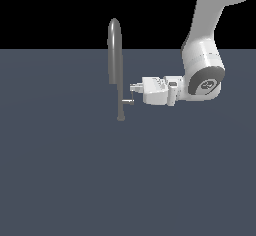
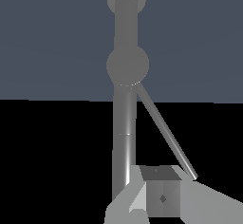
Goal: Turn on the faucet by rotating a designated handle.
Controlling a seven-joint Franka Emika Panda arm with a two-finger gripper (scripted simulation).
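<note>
Fingers (image 1: 134,87) of the gripper (image 1: 133,88) point sideways at the faucet (image 1: 115,55), whose stem rises just past their tips; how far they are spread cannot be told. Just below the fingertips, the handle (image 1: 129,101) juts from the stem, apparently untouched.

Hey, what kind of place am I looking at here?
Likely a bare simulated test scene, not a real kitchen: a lone faucet standing on a flat grey floor, a black void behind, and a white robot end effector beside its small handle.

Flat even render light — sharp, shadowless, black void backdrop.
</note>
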